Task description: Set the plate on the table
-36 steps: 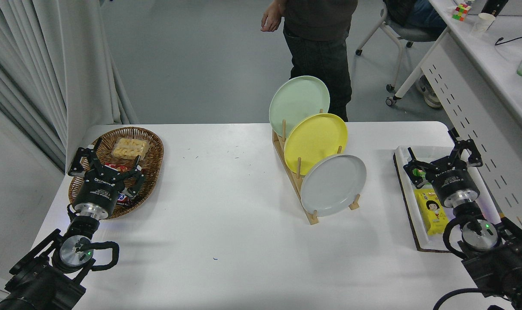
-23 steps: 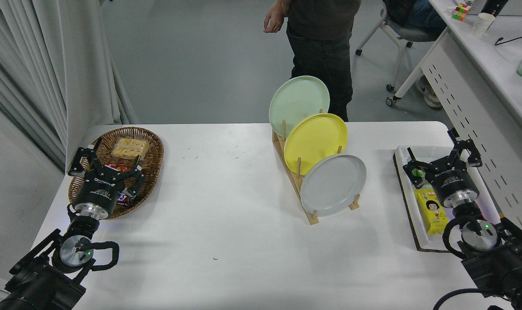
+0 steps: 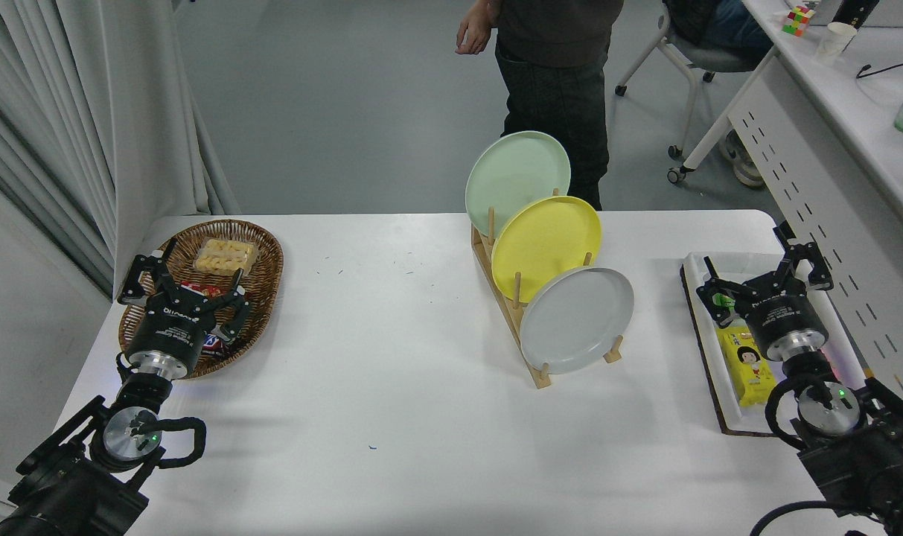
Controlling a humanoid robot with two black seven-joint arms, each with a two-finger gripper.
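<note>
Plate (image 3: 576, 321), pale gray, stands on edge in the nearest slot of the wooden rack (image 3: 534, 356), leaning back against the pegs, with the yellow plate (image 3: 546, 244) behind it and the mint-green plate (image 3: 517, 179) in the farthest slot. The rack sits on the table (image 3: 391, 402), right of its middle.

My right gripper (image 3: 764, 274) hangs over the white tray (image 3: 726, 402) at the table's right edge, well apart from the plate, its fingers spread wide and holding nothing. A yellow carton (image 3: 749, 366) lies in the tray just beside my wrist, and something green (image 3: 721, 301) shows by one fingertip.

My left gripper (image 3: 184, 281) is parked at the lower left over the wicker basket (image 3: 261, 253), fingers also apart and empty. The basket holds a clear pack of pale snacks (image 3: 225, 254) and some wrapped bars.

A person (image 3: 555, 74) stands at the far side of the table, behind the rack.
</note>
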